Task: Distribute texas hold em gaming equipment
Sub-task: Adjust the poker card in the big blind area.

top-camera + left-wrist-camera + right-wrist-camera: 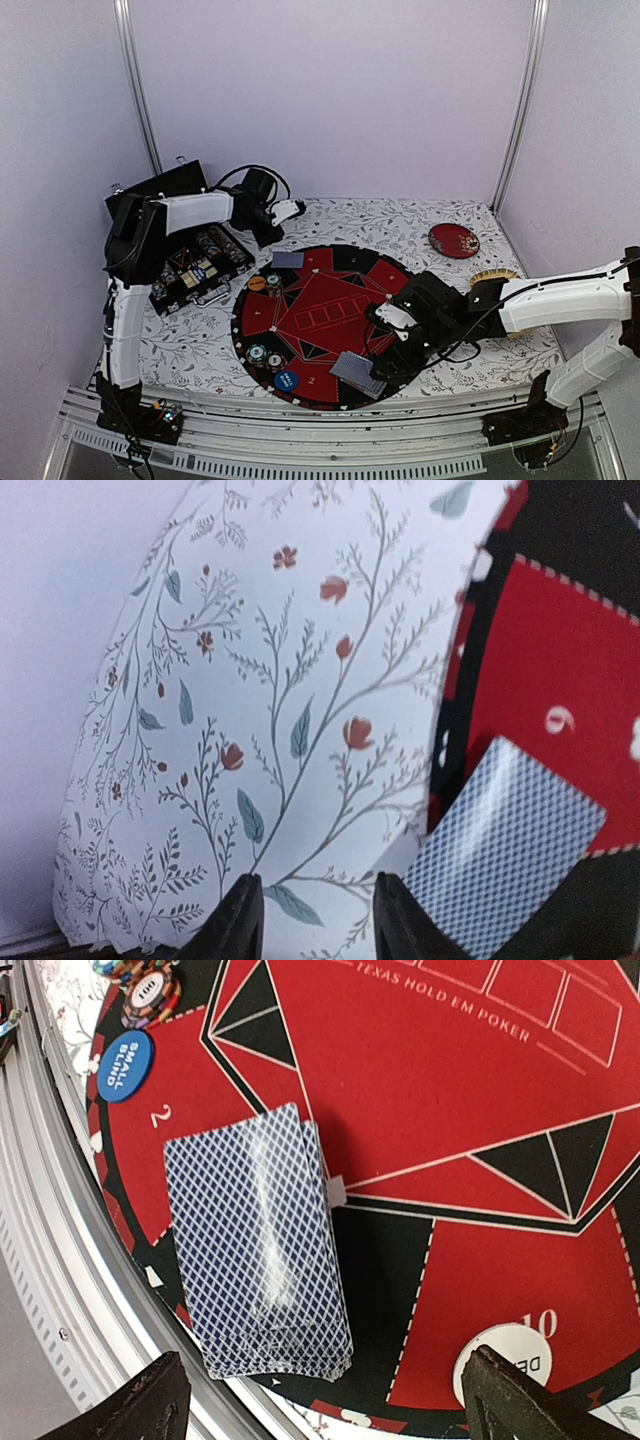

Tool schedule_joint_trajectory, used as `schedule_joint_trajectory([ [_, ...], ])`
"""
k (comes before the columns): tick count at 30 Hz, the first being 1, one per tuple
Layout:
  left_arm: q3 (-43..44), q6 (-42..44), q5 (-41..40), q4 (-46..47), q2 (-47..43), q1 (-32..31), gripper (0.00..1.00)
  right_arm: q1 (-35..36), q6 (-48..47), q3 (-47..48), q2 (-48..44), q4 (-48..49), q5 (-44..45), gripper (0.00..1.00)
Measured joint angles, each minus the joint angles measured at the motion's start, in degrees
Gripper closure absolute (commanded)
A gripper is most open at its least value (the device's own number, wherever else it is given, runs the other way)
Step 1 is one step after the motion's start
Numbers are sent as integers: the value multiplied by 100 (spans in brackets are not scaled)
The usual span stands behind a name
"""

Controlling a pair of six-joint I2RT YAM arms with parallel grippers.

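A single grey-blue-backed card (505, 855) lies on the far left rim of the round red and black poker mat (330, 300). My left gripper (318, 922) hovers open over the flowered cloth just left of it, holding nothing. A fanned deck of cards (258, 1245) rests on the mat's near edge, and my right gripper (330, 1420) stands open above it, empty. A blue "small blind" disc (125, 1065) and striped chips (150, 995) lie left of the deck. A white disc (500, 1360) sits by the right finger. An orange disc (257, 283) lies on the mat's left side.
An open black case (195, 265) with rows of chips stands at the left, under my left arm. A dark red plate (454, 240) and a straw-coloured mat (493, 276) lie at the back right. A metal rail (330, 425) runs along the table's near edge.
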Motion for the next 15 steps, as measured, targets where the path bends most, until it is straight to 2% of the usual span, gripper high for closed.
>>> schedule_joint_trajectory([
  [4, 254, -815, -433, 109, 63, -520, 62, 0, -24, 105, 0, -35, 39, 3],
  [9, 1056, -1746, -807, 127, 688, -1141, 69, 0, -22, 105, 0, -114, 52, 3],
  [15, 1311, -2343, -1228, -22, 1346, -1130, 76, 0, -20, 105, 0, -162, 55, 3],
])
